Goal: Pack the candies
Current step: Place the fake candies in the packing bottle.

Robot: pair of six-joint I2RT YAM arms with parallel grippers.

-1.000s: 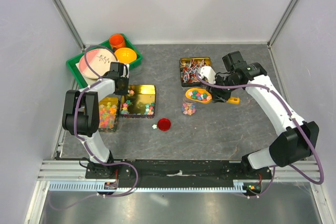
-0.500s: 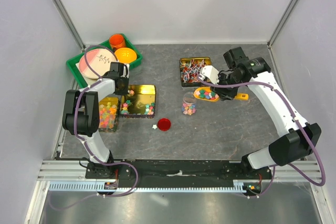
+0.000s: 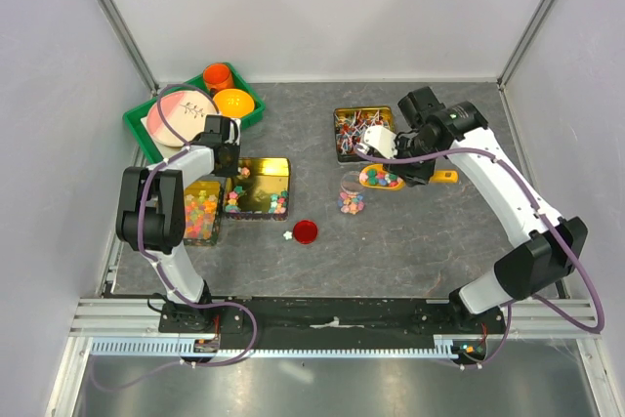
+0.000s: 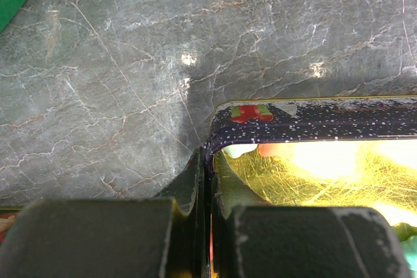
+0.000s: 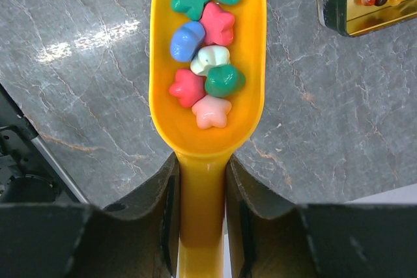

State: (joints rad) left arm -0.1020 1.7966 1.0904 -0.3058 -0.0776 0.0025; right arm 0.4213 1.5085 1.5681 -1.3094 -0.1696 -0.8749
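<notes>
Spill risk: right hand, clamped on scoop, could tip star candies past the small jar; left hand pinches tin rim.

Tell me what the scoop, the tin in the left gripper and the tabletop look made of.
The scoop: smooth orange-yellow plastic, by its even colour and soft sheen. The tin: probably thin metal, with a mirror-bright gold inside and a dark speckled rim. The tabletop: grey veined stone or a printed imitation; glare spots show a slight gloss.
</notes>
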